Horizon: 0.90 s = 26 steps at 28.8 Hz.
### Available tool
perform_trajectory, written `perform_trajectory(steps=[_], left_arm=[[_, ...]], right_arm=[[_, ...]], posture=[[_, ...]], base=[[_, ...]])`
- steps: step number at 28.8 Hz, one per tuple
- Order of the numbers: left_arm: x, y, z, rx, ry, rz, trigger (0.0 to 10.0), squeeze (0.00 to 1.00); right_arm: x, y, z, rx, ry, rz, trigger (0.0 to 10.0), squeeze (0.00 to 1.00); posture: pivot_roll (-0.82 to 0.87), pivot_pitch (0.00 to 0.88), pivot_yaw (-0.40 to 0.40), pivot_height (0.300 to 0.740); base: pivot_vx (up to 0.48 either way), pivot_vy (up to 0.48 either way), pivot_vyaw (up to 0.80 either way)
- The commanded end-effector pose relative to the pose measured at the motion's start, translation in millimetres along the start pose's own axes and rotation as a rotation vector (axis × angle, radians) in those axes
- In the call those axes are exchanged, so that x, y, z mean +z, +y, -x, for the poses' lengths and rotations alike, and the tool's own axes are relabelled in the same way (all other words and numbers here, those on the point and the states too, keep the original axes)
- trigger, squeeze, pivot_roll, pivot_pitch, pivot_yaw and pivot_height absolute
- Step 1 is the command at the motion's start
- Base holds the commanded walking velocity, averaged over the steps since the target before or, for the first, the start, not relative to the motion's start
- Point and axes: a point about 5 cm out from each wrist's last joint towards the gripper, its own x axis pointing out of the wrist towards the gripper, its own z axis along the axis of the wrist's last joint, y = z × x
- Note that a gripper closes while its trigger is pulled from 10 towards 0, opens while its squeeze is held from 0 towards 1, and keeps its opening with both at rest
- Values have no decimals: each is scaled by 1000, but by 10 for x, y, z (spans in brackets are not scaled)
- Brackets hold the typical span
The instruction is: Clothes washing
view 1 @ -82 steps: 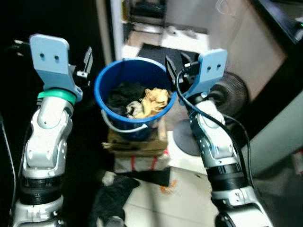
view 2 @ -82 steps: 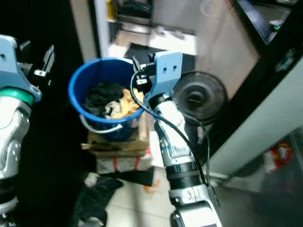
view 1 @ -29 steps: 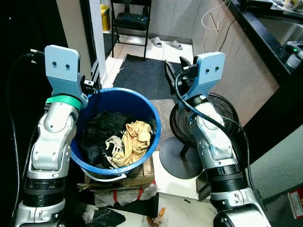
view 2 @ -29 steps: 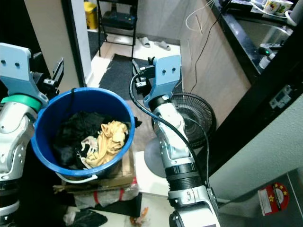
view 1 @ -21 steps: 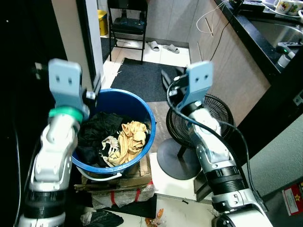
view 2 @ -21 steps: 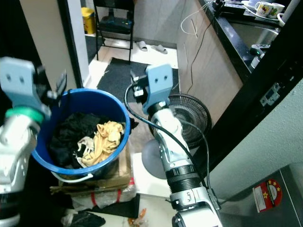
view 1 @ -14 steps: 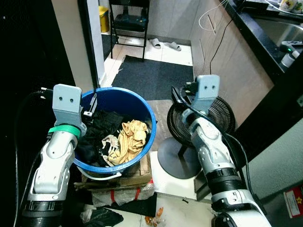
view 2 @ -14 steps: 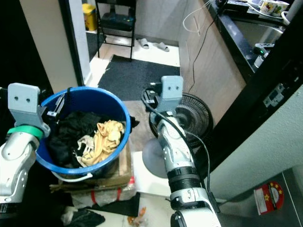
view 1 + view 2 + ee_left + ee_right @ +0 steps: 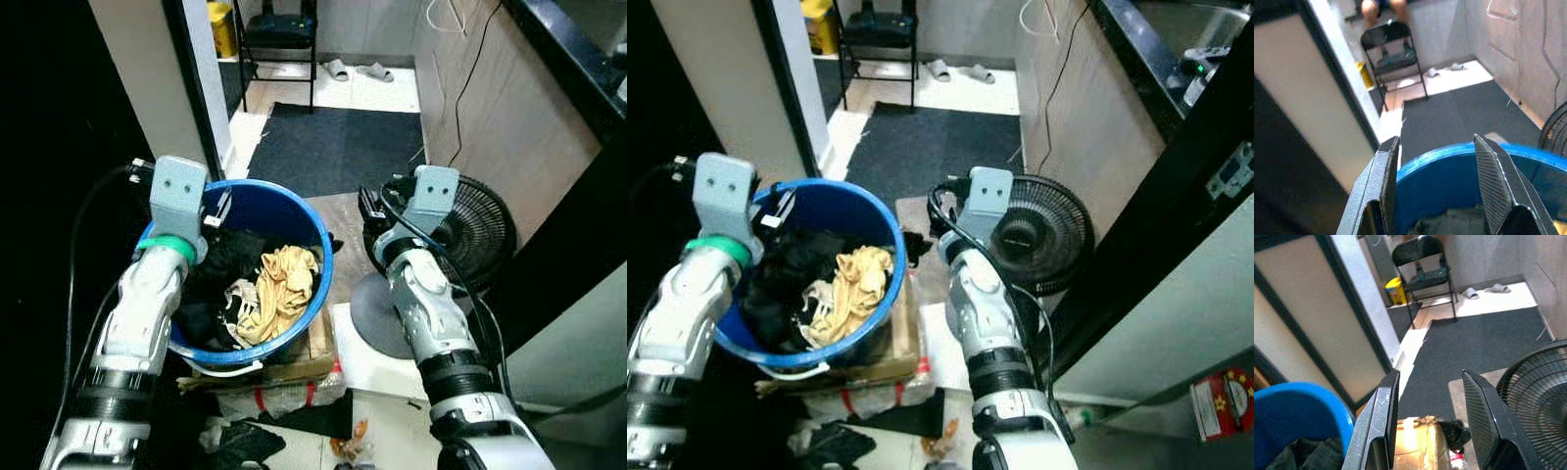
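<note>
Dark mat (image 9: 338, 147) beyond laundry bucket (image 9: 315, 230)

The right gripper (image 9: 1427, 431) has its jaws spread apart, two black textured fingers (image 9: 1382, 421) framing a dark grey mat (image 9: 1474, 352) on the floor. Beside the mat, a blue bucket (image 9: 1298, 411) shows part of its rim, with dark clothes (image 9: 1303, 455) inside. Next to the bucket sits a cardboard box (image 9: 1415, 440), a small dark cloth (image 9: 1455, 432) touching its far side. A black fan (image 9: 1535, 387) stands beyond that cloth. Past the mat are a folding chair (image 9: 1425, 269), a yellow bin (image 9: 1396, 290) and slippers (image 9: 1484, 290).
</note>
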Motion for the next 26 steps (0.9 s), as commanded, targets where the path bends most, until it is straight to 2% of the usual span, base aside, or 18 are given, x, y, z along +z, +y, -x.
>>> perform_trajectory(steps=[1,4,5,6,7,10,11,12,13,14,16,18,20,24,26], left_arm=[[-44,8,3,-19,20,-12,10000,0],[15,-82,-4,-181,32,44,10000,0],[12,-113,21,-223,37,60,10000,0],[4,-159,97,-298,42,98,10000,0],[4,-159,97,-298,42,98,10000,0],[-42,-217,272,-421,71,174,10000,0],[-42,-217,272,-421,71,174,10000,0],[-84,-199,328,-430,88,191,10000,0],[-175,-151,406,-416,118,195,10000,0],[-175,-151,406,-416,118,195,10000,0],[-260,-105,447,-377,139,189,10000,0],[-285,-92,454,-361,144,190,10000,0],[-276,-110,430,-338,133,201,10000,0],[-235,-127,401,-334,118,208,10000,0],[-214,-119,379,-322,104,196,10000,0]], right_arm=[[-45,-30,16,-14,10,24,10000,0],[4,-221,-14,3,19,282,10000,0],[17,-255,-24,11,27,316,10000,0],[48,-229,-40,96,43,334,10000,0],[48,-229,-40,96,43,334,10000,0],[95,-74,-30,334,75,374,10000,0],[95,-74,-30,334,75,374,10000,0],[103,4,-12,410,80,377,10000,0],[98,146,20,532,104,331,10000,0],[98,146,20,532,104,331,10000,0],[42,286,45,647,153,286,10000,0],[6,334,52,687,178,285,10000,0],[-124,347,28,727,247,371,10000,0],[-208,302,4,734,309,431,10000,0],[-224,275,-34,687,305,493,10000,0]], posture=[[56,43,103,740],[59,44,93,740],[59,44,92,740],[60,45,83,740],[60,45,83,740],[64,46,71,740],[64,46,71,740],[63,48,58,740],[67,51,43,740],[67,51,43,740],[70,54,26,740],[70,54,26,740],[67,60,0,740],[55,65,-12,740],[42,69,-13,740]], base=[[0,0,0],[0,0,0],[0,0,0],[0,0,0],[0,0,0],[0,0,0],[0,0,0],[0,0,0],[0,0,0],[0,0,0],[0,0,0],[0,0,0],[0,0,0],[0,0,0],[0,0,0]])
